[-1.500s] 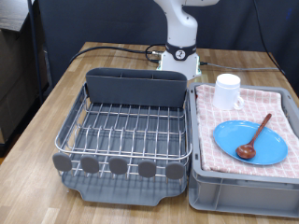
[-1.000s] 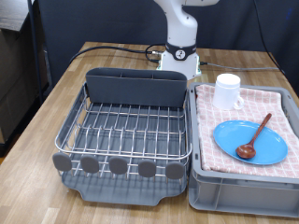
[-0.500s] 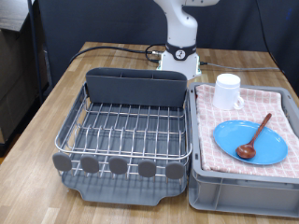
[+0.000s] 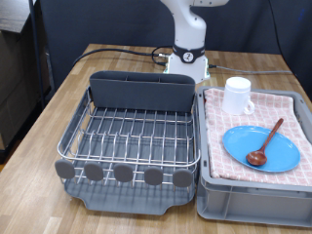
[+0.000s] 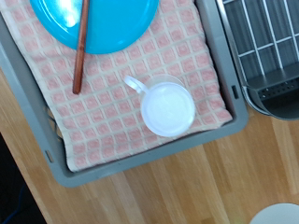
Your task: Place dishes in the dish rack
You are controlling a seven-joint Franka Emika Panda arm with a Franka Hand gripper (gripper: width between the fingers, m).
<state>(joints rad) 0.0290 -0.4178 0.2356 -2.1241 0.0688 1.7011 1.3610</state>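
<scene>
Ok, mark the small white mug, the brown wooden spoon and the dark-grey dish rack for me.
small white mug [image 5: 168, 107], wrist view, on its open inside.
brown wooden spoon [image 4: 264, 142], exterior view, mid-handle, lying across the round bright-blue plate [image 4: 283, 156].
dark-grey dish rack [image 4: 136, 95], exterior view, on the tall cutlery compartment's wall.

Bright, even overhead light in both views. Soft short shadows under the dish rack [image 4: 127, 146] on the tabletop [image 4: 58, 102]. Mild glare on the white mug [image 5: 168, 107]. Slightly soft wrist view.
</scene>
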